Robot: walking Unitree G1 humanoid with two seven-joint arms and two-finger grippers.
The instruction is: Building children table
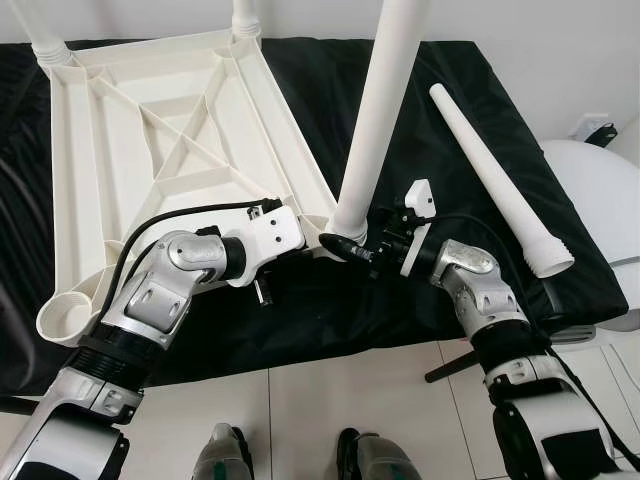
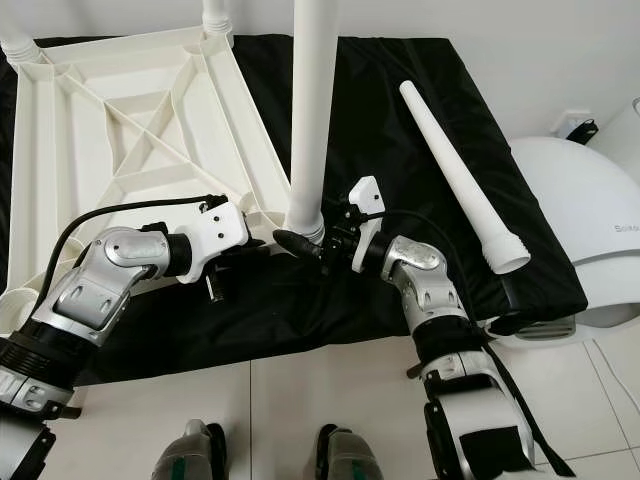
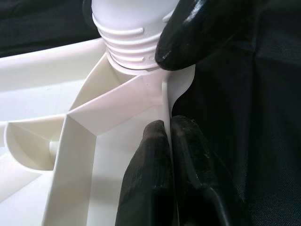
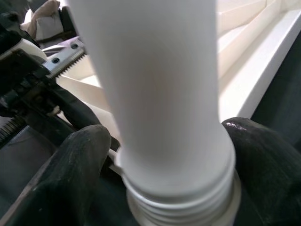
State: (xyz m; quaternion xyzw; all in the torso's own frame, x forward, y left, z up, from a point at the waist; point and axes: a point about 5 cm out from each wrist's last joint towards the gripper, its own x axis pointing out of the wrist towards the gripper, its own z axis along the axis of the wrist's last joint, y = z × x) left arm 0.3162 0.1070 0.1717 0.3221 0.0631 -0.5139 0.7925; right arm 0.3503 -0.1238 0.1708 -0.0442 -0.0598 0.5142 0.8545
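1. One white table frame (image 1: 150,150) lies upside down on the black cover (image 1: 420,300)
2. Left tool (image 3: 171,160) pinches the frame's rim
3. Right tool (image 4: 160,155) clamps one upright leg (image 1: 380,120) at the near corner
4. One loose leg (image 1: 495,180) lies right

Loose leg (image 1: 497,180) bars right side — black mat (image 1: 330,310) open.

Cut-off grey lettering on the white appliance (image 2: 590,215), unreadable.
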